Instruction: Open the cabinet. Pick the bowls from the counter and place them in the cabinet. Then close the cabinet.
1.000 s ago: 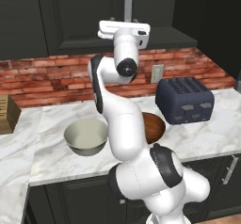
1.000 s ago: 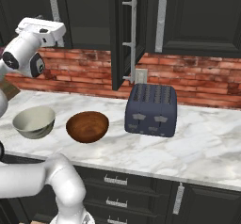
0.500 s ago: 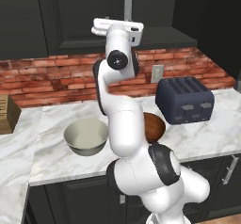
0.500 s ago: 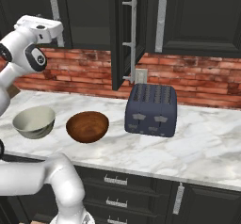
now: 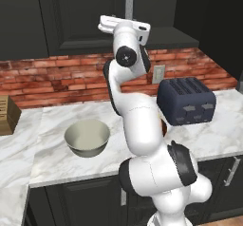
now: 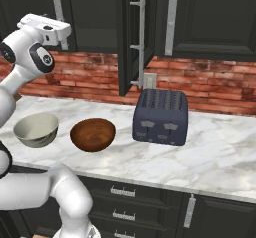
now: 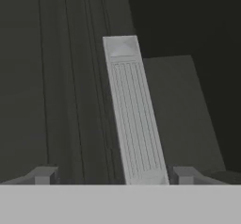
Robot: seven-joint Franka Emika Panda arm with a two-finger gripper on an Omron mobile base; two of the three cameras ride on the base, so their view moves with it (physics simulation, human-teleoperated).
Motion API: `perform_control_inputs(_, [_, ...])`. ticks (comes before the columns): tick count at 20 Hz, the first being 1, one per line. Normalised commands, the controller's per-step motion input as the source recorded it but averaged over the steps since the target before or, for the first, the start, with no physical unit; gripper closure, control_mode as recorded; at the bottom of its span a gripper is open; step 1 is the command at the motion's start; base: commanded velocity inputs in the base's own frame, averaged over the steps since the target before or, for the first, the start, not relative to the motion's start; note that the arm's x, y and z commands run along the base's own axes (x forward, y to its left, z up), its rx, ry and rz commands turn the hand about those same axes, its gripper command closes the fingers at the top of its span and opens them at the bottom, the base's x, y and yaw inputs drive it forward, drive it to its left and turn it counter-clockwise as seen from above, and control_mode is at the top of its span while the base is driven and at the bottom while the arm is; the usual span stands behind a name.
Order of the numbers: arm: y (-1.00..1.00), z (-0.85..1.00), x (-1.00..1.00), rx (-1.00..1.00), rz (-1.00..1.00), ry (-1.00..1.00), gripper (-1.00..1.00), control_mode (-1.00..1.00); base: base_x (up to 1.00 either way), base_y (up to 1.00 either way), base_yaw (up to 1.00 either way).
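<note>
Handle [image 7: 134, 110] stands between our two fingertips [image 7: 43, 175], the gripper [image 7: 113, 176] spread wide around it with a gap on each side, so nothing is pinched yet. It is the silver bar of the left cabinet [image 6: 95, 12] door, running up and away from the hand, with the dark door panel behind it. From the right base camera, the gripper [image 6: 60, 37] sits high up by that bar [image 6: 58, 12]; the other door [image 6: 129, 37] to its right already stands swung out, edge toward us, its own bar facing the room.

We judge the bar stiff, smooth and metal, so it will not give under the pads but could slide along them. A grip near its lower half, squarely across the bar with both pads flat, should let us pull without twisting. The door is hinged and probably swings easily; the pull must follow its arc rather than come straight back, or the fingers may slip off.

Well below the gripper, on the counter [image 6: 220, 157], sit the bowls: the cream one [image 5: 87, 137] almost under the hand and the wooden one [image 6: 93, 134] just beside it, apart, toward the toaster [image 6: 160, 116]. The cream bowl looks ceramic, heavier and breakable; the wooden one lighter and tougher. Each is best taken by pinching its rim wall, one finger inside, one outside.
</note>
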Motion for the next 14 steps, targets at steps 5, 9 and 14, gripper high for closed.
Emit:
perform_control_inputs(5, [-0.07, -0.07, 0.17, 0.01, 0.02, 0.04, -1.00, -1.00, 0.00, 0.00, 0.00])
perform_control_inputs(9, [0.00, -0.12, 0.28, 0.00, 0.02, 0.09, -1.00, -1.00, 0.00, 0.00, 0.00])
perform_control_inputs(14, [0.00, -0.24, 0.40, 0.00, 0.00, 0.08, -1.00, -1.00, 0.00, 0.00, 0.00])
